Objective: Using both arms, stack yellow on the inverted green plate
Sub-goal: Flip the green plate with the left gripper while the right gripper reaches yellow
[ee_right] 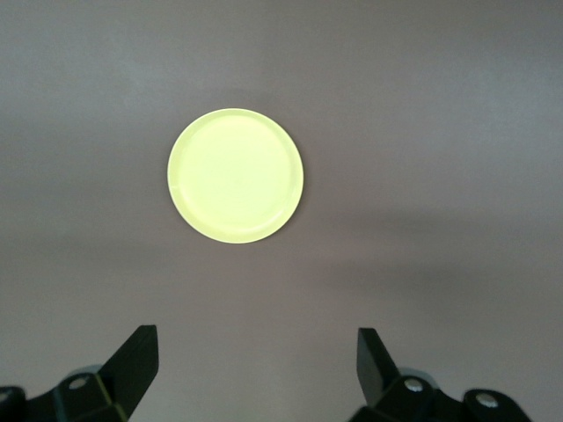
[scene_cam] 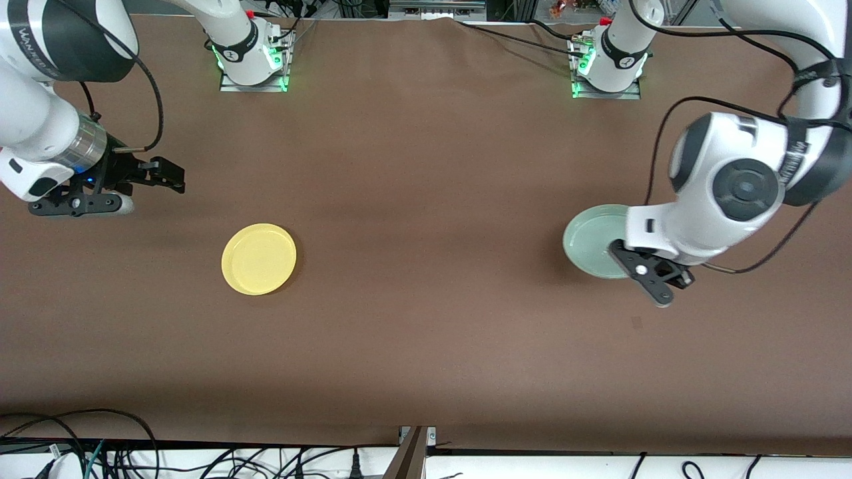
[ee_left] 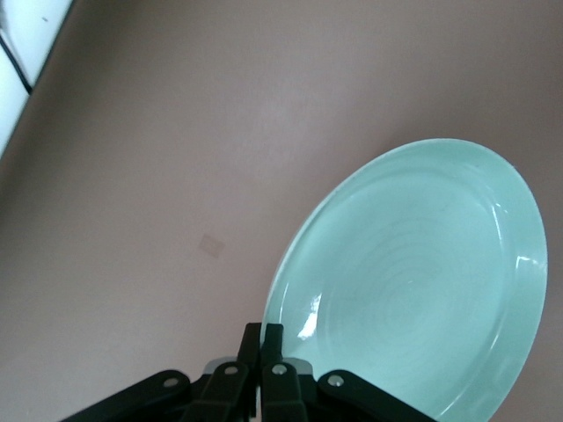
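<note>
At a brown-covered table (scene_cam: 426, 199), the left arm (scene_cam: 732, 179) folds high over its own end of the surface, wrist bent down, its left gripper (ee_left: 262, 352) clenched on the rim of the green plate (scene_cam: 592, 243). In the left wrist view the two fingers (ee_left: 273, 347) are pressed together over the plate's edge, and the plate's hollow, glossy face is turned up toward the camera; it is lifted clear of the cloth.

The right arm (scene_cam: 40, 126) waits at the opposite end, its forearm level. The right gripper (ee_right: 255, 369) hangs over bare cloth near the table's edge with its jaws spread wide and nothing between them, its wrist camera looking at the yellow plate (scene_cam: 259, 259).

That yellow plate lies flat on the cloth, rim up, toward the right arm's end and nearer the front camera than the right gripper. It sits well apart from the green plate, with a broad stretch of open cloth between the two and more open cloth running toward the front edge, where cables (scene_cam: 80, 446) trail below the table. Both plates are empty.
</note>
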You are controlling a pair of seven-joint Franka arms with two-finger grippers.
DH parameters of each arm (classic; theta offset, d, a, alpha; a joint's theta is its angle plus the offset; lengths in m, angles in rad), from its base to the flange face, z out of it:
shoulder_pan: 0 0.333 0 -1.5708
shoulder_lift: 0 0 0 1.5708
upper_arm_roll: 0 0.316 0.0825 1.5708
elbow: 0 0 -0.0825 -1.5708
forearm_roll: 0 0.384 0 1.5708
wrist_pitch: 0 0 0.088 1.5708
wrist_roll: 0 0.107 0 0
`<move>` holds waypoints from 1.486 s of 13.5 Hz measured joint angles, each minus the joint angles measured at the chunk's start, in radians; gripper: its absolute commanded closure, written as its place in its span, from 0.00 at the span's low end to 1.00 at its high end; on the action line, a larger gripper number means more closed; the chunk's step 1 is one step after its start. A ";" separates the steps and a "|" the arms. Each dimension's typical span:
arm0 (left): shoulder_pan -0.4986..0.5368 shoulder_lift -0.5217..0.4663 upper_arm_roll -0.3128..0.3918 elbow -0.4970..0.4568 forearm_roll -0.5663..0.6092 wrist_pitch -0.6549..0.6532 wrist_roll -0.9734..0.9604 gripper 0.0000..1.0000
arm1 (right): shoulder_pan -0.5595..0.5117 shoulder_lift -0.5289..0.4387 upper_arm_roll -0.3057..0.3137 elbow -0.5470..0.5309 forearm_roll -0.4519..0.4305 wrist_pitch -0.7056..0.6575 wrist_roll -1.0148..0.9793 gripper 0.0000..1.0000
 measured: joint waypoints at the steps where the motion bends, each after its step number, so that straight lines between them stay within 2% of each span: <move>1: -0.046 0.004 0.000 0.000 0.064 -0.001 -0.082 1.00 | -0.002 0.006 -0.010 0.000 0.000 0.010 -0.021 0.00; 5: -0.221 0.057 0.001 0.000 0.372 -0.006 -0.417 1.00 | -0.015 0.042 -0.028 -0.002 0.000 0.055 -0.076 0.00; 10: -0.440 0.173 0.003 0.003 0.644 -0.152 -0.776 1.00 | -0.043 0.078 -0.032 -0.034 0.000 0.154 -0.127 0.00; 13: -0.570 0.281 0.005 0.055 0.722 -0.275 -0.954 1.00 | -0.058 0.110 -0.033 -0.098 0.000 0.270 -0.158 0.00; 16: -0.647 0.381 0.013 0.117 0.755 -0.319 -1.059 1.00 | -0.057 0.189 -0.030 -0.115 0.011 0.347 -0.159 0.00; 19: -0.693 0.411 0.022 0.160 0.761 -0.358 -1.086 1.00 | -0.057 0.286 -0.025 -0.115 0.121 0.405 -0.206 0.00; 20: -0.710 0.416 0.026 0.164 0.763 -0.372 -1.120 0.73 | -0.057 0.315 -0.025 -0.114 0.149 0.429 -0.245 0.00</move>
